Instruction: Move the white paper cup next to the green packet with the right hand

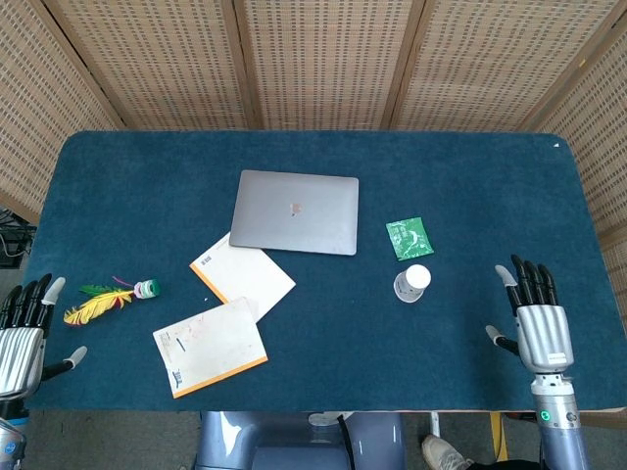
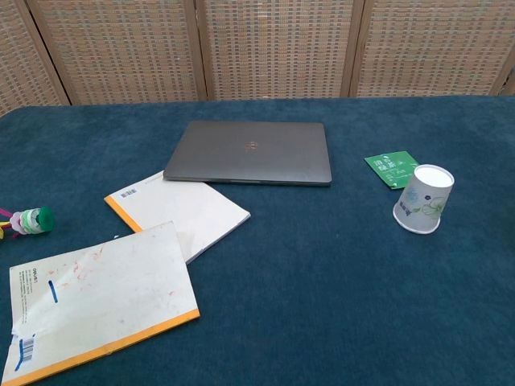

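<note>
The white paper cup [image 1: 412,283] [image 2: 424,200] stands upside down on the blue table, just in front of the green packet [image 1: 409,237] [image 2: 392,169], almost touching it. My right hand [image 1: 534,326] is open, fingers spread, well to the right of the cup and near the table's front edge; only the head view shows it. My left hand [image 1: 22,338] is open at the front left corner, holding nothing.
A closed grey laptop [image 1: 295,211] lies mid-table. Two orange-edged notebooks [image 1: 242,274] [image 1: 210,346] lie in front of it to the left. A feathered shuttlecock [image 1: 110,297] lies at the far left, beside my left hand.
</note>
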`<state>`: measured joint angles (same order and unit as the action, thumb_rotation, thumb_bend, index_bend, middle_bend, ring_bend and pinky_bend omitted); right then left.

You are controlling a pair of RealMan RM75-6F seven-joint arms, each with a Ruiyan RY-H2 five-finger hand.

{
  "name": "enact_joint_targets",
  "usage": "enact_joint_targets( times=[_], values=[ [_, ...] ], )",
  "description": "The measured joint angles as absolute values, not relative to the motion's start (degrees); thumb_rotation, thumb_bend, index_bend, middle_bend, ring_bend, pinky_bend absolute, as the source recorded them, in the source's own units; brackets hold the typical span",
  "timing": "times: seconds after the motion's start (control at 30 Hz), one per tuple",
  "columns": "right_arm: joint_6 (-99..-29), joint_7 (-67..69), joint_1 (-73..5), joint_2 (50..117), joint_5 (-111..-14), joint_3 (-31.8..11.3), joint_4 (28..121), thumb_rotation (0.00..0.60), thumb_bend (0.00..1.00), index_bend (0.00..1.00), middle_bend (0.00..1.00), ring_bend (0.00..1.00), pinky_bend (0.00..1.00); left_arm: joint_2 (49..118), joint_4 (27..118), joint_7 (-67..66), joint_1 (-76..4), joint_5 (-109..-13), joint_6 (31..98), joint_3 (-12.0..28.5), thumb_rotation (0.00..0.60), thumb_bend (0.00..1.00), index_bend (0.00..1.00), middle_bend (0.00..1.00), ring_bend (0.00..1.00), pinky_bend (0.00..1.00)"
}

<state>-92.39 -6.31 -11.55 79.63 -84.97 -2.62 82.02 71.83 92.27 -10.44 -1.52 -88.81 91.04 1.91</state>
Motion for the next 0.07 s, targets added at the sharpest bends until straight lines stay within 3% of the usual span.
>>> enact_joint_targets(
  times=[0.07],
  values=[
    [-92.7, -6.49, -10.99, 78.95, -85.62, -2.3, 83.23, 0.6, 0.17, 0.0, 0.0, 0.0, 0.0, 71.83, 92.37, -10.6, -1.42, -88.84, 91.2, 1.89, 0.6, 0.1, 0.0, 0.0, 0.0, 0.0]
  ],
)
